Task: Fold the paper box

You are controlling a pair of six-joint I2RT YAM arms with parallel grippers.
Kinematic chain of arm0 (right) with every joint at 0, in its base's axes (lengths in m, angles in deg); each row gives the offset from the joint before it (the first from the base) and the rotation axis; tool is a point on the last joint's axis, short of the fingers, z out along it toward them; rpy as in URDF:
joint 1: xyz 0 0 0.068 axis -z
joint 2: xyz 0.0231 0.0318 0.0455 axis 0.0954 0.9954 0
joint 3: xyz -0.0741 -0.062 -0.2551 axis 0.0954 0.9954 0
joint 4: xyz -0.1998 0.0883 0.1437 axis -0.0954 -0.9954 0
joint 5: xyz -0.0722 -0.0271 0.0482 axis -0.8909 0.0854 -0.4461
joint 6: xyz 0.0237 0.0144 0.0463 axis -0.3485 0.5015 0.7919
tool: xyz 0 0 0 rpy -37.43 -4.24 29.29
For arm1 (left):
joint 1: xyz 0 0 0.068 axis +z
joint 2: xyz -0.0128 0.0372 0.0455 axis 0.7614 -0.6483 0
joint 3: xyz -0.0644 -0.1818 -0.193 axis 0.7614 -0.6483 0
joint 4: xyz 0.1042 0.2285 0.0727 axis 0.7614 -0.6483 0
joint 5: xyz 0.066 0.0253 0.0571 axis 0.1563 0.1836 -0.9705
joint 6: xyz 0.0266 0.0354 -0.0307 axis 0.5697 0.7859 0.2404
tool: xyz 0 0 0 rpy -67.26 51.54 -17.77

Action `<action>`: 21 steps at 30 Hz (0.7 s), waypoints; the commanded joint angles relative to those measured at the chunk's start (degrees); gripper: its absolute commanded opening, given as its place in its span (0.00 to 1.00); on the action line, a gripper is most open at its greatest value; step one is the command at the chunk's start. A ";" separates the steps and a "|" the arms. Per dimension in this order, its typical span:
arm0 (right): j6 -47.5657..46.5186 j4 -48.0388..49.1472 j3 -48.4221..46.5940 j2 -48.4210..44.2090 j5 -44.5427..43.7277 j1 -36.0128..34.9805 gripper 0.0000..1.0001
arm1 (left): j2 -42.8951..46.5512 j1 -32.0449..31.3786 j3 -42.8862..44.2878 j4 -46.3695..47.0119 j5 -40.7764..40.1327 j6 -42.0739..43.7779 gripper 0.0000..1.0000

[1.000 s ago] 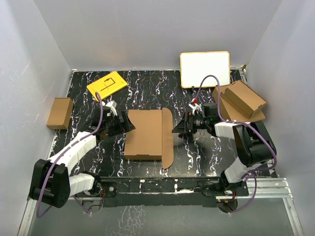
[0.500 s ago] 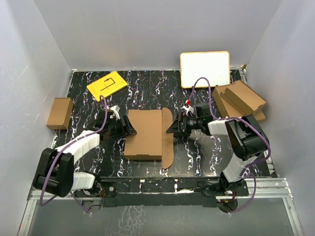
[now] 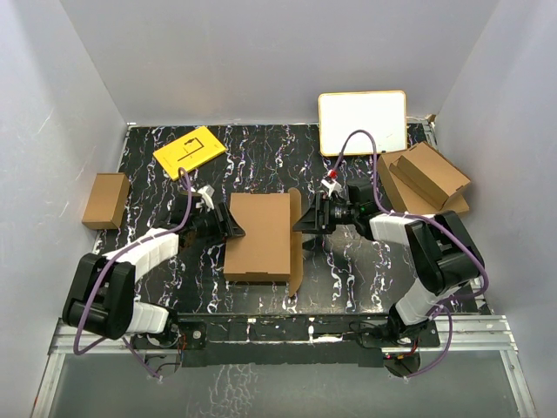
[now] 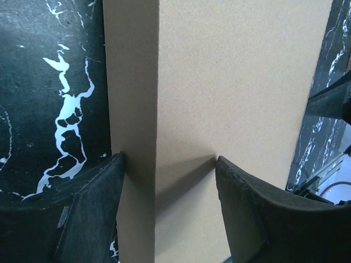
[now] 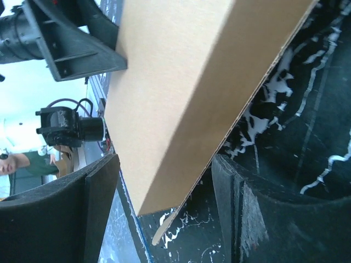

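The paper box (image 3: pixel 258 235) lies mid-bench (image 3: pixel 348 279), somewhat toward the near edge, its long axis running from far edge to near edge. It sits directly between the two claws. The left claw (image 3: pixel 233 229) meets its left long side, and the right claw (image 3: pixel 305 225) meets its right long side, where a side flap (image 3: pixel 297 239) stands tilted up. Both arms are about equally close. Each claw has its fingers partly closed, pinching the cardboard between them. The coming move looks like an inward push on the flap from the right
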 commanded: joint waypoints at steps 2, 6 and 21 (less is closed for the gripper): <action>1.21 6.65 -0.13 -2.41 3.37 -2.82 0.72 | -1.19 -0.53 0.59 -0.78 2.75 -1.00 0.62; 0.74 6.16 -0.92 -0.58 2.89 -4.48 0.71 | -2.71 -1.07 0.72 -0.09 3.38 -1.72 0.62; -4.30 4.00 -2.62 1.45 2.74 -6.16 0.74 | -6.01 -4.55 3.58 -0.05 1.38 -1.78 0.64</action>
